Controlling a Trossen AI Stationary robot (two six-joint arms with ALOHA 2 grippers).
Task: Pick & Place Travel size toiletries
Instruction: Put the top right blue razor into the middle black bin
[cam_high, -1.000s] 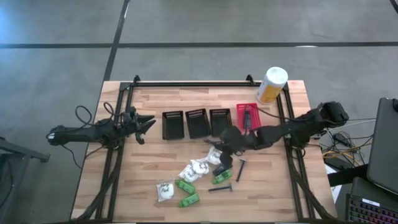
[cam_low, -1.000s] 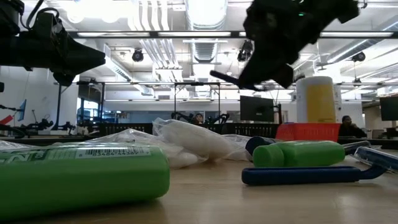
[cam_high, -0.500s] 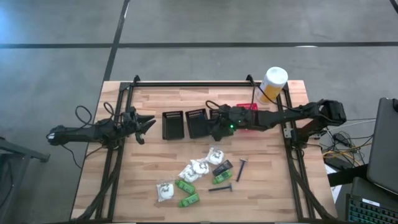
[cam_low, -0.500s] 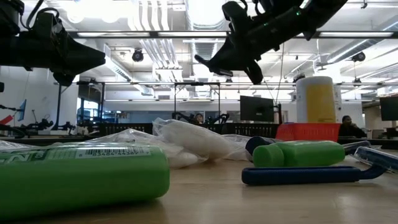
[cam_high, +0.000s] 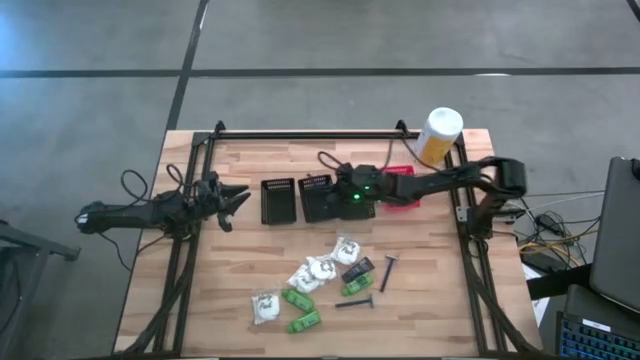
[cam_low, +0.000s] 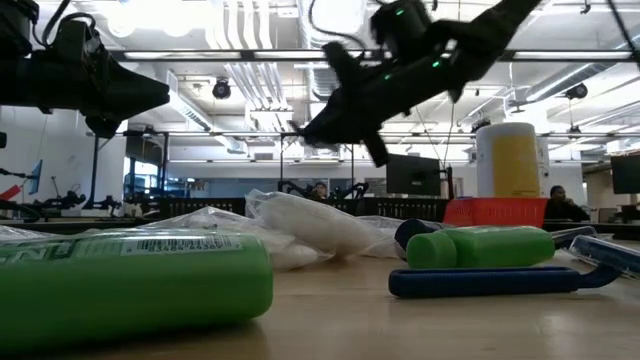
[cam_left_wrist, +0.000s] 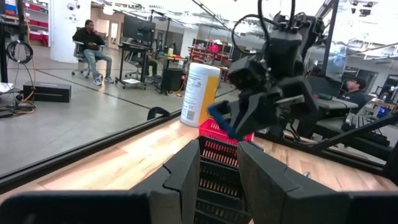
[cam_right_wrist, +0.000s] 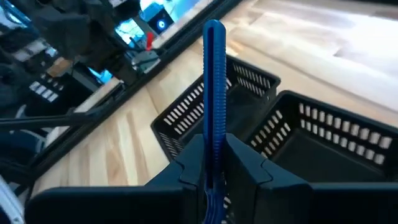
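From the high view we look straight down on the whole table (cam_high: 250, 300), both arms and the floor around it. Our low view sits at tabletop height, very near a green packet (cam_low: 130, 285), facing level across the table into the room. The left wrist view looks along the table past its 2 fingers (cam_left_wrist: 186, 171) toward the canister (cam_left_wrist: 199, 93). The right wrist view looks down, close, onto black baskets (cam_right_wrist: 298, 143). The canister appears in 3 views.
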